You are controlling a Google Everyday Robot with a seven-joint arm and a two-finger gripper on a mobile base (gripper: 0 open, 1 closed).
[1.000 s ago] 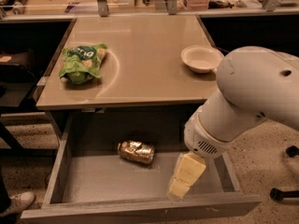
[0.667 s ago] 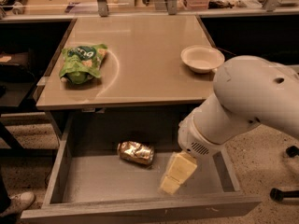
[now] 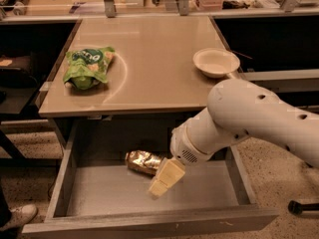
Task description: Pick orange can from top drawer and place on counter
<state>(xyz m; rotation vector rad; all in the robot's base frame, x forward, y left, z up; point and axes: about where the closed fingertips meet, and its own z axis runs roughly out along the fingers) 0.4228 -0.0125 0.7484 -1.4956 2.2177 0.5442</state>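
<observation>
Claw [image 3: 158, 188] has slid left, beside orange can [image 3: 142, 162] in top drawer [image 3: 107, 195]; its opening unclear.

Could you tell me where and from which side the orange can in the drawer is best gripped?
Probably across the middle of its body, from above: the can lies on its side on the drawer floor, and the walls hinder sideways approaches. The gripper hangs just beside it, nearer the drawer front.

We count one orange can [image 3: 142, 162] in one open top drawer [image 3: 99, 193], one green snack bag [image 3: 88, 66] and one white bowl [image 3: 216, 62] on one surface [image 3: 154, 39], and one gripper [image 3: 160, 183], which hangs over the drawer just beside the can.
</observation>
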